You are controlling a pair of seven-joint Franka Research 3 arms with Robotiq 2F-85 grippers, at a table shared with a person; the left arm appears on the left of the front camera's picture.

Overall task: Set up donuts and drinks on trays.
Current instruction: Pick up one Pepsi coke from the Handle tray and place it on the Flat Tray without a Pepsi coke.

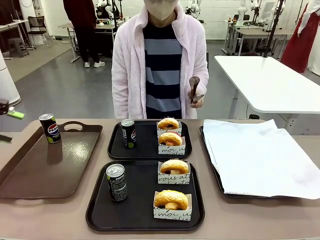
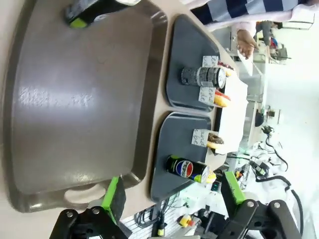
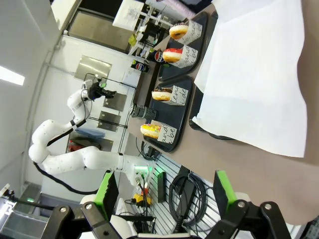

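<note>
- Two black trays look pretty much set if you go by the front view: the near tray point(image 1: 98, 210) has a can point(image 1: 116, 182) at its 9 o'clock side and two boxed donuts, one point(image 1: 174, 167) at about 1 o'clock and one point(image 1: 171, 200) at about 4 o'clock.
- Same deal on the far tray point(image 1: 114, 150): a can point(image 1: 128, 133) on its 9 o'clock side, with two donuts, the front one point(image 1: 170, 139) and the back one point(image 1: 168, 123), stacked up along the 3 o'clock side.
- One more can point(image 1: 50, 128) stands on the brown handled tray point(image 1: 30, 185), up at its 11 o'clock corner. My guess is it's a spare, since both black trays already have a drink, so you've got little or nothing left to do.
- Your left gripper point(image 2: 172, 191) hangs above the brown tray with its jaws spread wide and nothing in them.
- Your right gripper point(image 3: 164, 189) is the same, wide open and empty, off past the paper-lined tray point(image 3: 192, 122).
- Heads up, the person stands at 12 o'clock behind the table, one hand point(image 1: 196, 101) holding a small dark utensil; I can't tell what it is.
</note>
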